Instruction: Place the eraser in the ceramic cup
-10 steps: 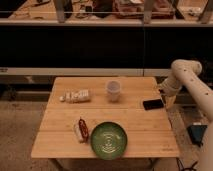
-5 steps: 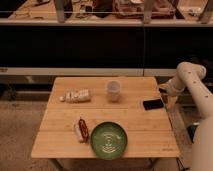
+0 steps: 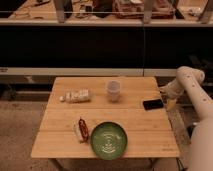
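Note:
The eraser, a flat black slab, lies on the right side of the wooden table, near its right edge. The ceramic cup, small and pale, stands upright at the table's back middle, well left of the eraser. My gripper hangs at the end of the white arm, just right of the eraser at the table's right edge. It holds nothing that I can see.
A round green plate sits at the front middle. A red-and-white object lies left of it. A pale bottle lies at the back left. A dark counter with shelves runs behind the table.
The arm has come down a little, and the gripper now sits just off the eraser's right end. The eraser and cup have not moved.

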`<state>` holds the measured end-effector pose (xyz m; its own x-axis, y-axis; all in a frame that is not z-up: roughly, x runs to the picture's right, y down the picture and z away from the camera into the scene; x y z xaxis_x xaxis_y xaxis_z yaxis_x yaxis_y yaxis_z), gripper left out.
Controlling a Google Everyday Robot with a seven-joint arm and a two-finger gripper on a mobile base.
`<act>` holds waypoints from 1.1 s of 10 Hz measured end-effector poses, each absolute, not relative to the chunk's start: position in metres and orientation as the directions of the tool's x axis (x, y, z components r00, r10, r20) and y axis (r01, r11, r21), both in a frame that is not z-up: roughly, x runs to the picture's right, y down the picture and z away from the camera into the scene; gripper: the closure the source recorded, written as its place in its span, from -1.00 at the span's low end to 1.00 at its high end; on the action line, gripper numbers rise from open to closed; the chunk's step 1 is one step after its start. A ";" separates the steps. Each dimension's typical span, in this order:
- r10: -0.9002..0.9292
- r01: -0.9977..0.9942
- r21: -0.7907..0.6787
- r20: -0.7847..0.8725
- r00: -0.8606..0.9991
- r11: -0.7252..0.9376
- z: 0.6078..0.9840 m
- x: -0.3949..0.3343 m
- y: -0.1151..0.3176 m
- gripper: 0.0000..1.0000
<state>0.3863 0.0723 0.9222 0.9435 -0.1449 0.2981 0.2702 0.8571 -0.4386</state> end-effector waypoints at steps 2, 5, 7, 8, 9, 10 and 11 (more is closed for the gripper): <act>-0.140 0.267 -0.446 0.296 0.945 0.855 0.928 0.388 0.081 -0.60; -0.147 0.275 -0.469 0.290 0.946 0.840 0.934 0.387 0.095 -0.51; -0.173 0.298 -0.481 0.287 0.942 0.824 0.937 0.384 0.102 -0.12; -0.183 0.307 -0.486 0.286 0.941 0.818 0.937 0.382 0.104 0.06; -0.194 0.317 -0.493 0.285 0.939 0.810 0.937 0.380 0.107 0.29; -0.202 0.325 -0.499 0.285 0.937 0.804 0.937 0.377 0.108 0.53; -0.206 0.330 -0.503 0.286 0.936 0.799 0.936 0.374 0.108 0.74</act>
<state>0.3738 0.1079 0.9363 0.9357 -0.2061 0.2863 0.3298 0.7991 -0.5027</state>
